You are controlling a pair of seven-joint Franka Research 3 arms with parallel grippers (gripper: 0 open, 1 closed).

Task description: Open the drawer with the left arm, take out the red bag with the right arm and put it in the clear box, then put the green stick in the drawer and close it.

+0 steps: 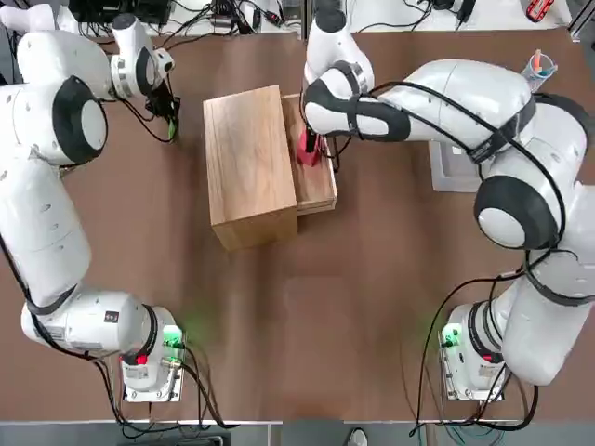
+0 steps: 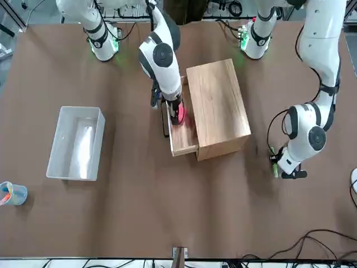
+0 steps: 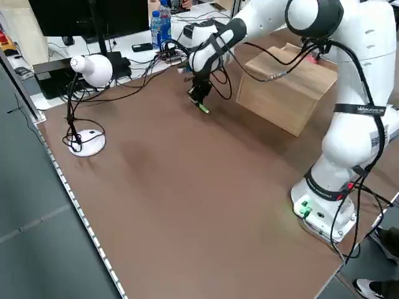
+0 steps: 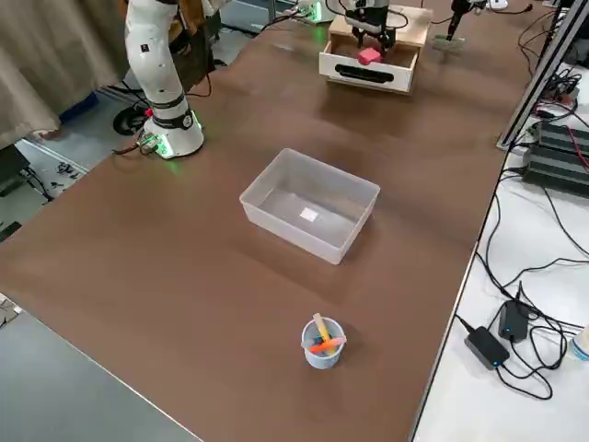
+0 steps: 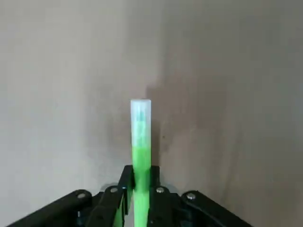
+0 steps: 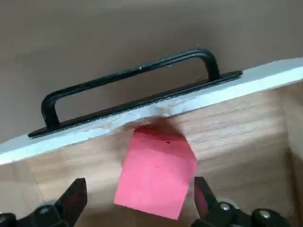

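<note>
The drawer [image 1: 316, 177] is standing pulled out of the wooden box [image 1: 247, 165], which is sitting near the middle of the table [image 1: 307, 307], a little toward the far edge. The red bag [image 6: 156, 177] is lying inside the drawer, close behind its front panel and the dark handle [image 6: 128, 85].

The right gripper [image 1: 314, 149] is reaching down into the drawer over the bag. In the right wrist view its fingers [image 6: 73, 198] are standing wide apart on either side of the bag, not touching it.

The left gripper [image 2: 277, 167] is sitting low over the table beyond the closed side of the wooden box, toward the far left corner. Its fingers [image 5: 113, 201] are pinched tight on the green stick [image 5: 140, 142], which is held level, crosswise to the fingers, above the table.

The clear box [image 4: 308, 207] is sitting well apart from the drawer, toward the right edge of the table. A small blue cup [image 4: 322, 343] with coloured things in it is standing near the far right corner.
</note>
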